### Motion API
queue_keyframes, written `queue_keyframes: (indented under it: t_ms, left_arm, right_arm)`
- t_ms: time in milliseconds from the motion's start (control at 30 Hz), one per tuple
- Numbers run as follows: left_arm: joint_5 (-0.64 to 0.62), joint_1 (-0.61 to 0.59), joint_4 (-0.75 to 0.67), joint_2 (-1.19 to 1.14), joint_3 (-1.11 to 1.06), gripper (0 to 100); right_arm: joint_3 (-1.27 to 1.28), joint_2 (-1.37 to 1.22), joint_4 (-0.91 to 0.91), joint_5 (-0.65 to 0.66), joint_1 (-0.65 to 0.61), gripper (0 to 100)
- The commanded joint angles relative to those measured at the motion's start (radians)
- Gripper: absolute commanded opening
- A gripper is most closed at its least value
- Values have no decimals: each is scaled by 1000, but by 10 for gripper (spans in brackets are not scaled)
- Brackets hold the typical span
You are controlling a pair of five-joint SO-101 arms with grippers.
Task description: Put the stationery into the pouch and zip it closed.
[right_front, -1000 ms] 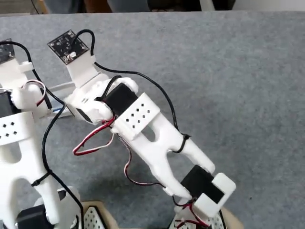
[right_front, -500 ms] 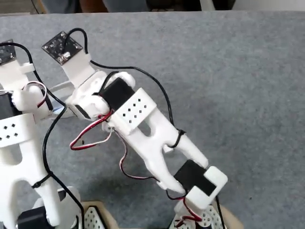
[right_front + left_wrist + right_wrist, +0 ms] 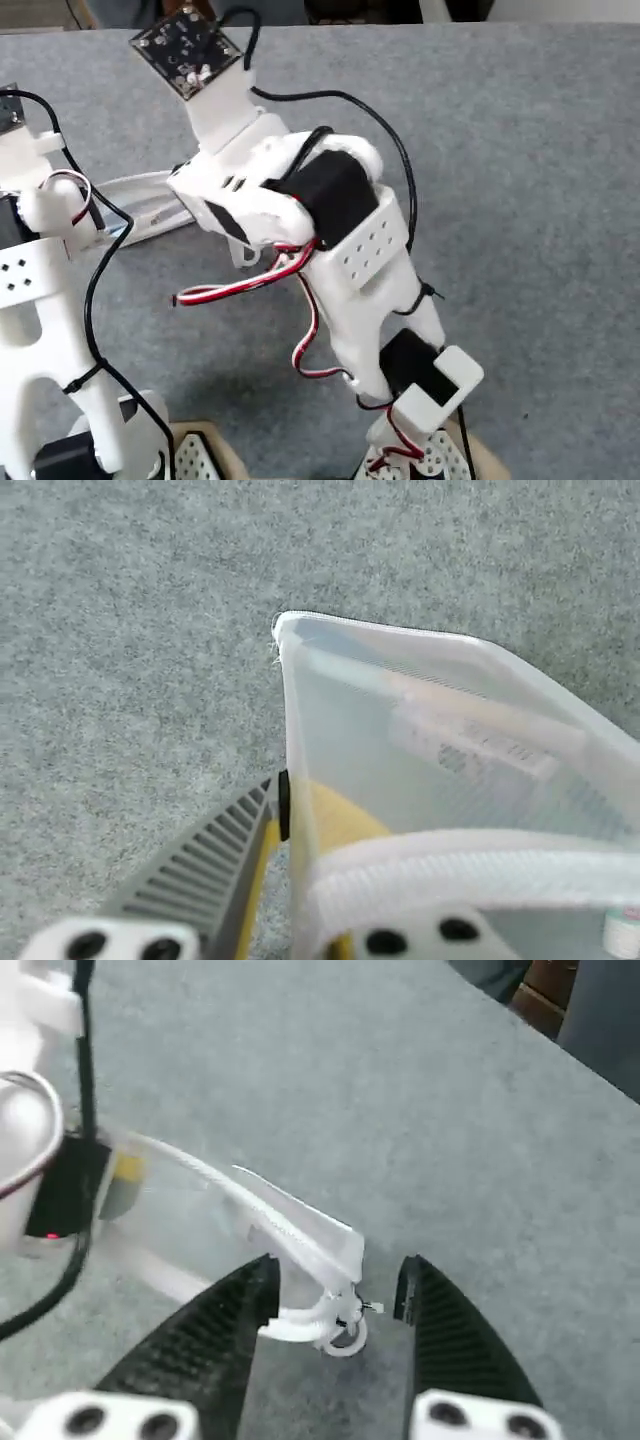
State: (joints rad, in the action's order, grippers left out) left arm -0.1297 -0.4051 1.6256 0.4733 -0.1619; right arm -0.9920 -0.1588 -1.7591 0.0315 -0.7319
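Note:
A translucent white pouch (image 3: pixel 420 760) lies on the grey table, with faint long shapes of stationery (image 3: pixel 470 735) showing through its mesh. My left gripper (image 3: pixel 288 815) is shut on the pouch's edge, its ribbed finger (image 3: pixel 215 855) pressed against one side. In the right wrist view the pouch's other end (image 3: pixel 300 1225) and its ring-shaped zip pull (image 3: pixel 342 1338) lie between the two black fingers of my right gripper (image 3: pixel 338 1272), which is open. From above, the pouch (image 3: pixel 140 198) shows between the two arms, and the right arm (image 3: pixel 340 250) hides its own gripper.
Grey felt covers the table (image 3: pixel 520 180), with free room to the right and at the back. The left arm (image 3: pixel 40 270) stands at the left edge. Loose red, white and black cables (image 3: pixel 250 285) hang under the right arm. Arm bases sit at the front edge.
The right arm has risen and swung its wrist toward the back and right, so it looms larger from above. The left arm and the pouch have stayed put.

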Motion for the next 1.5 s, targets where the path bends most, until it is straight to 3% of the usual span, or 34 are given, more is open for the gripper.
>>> queue_keyframes:
  t_ms: [0,333,900,1100,1467]
  left_arm:
    - [-18,-22,-32,5,-2,29]
    - [-18,-22,-32,5,-2,29]
    - [-18,-22,-29,5,-2,29]
    - [-18,-22,-25,5,-2,29]
    - [-18,-22,-25,5,-2,29]
  right_arm:
    - [5,21,-8,8,97,198]
    - [446,22,6,9,296,198]
    - [1095,19,305,51,322,202]
    - [1188,8,430,51,345,202]
    - [1089,-231,431,71,390,198]
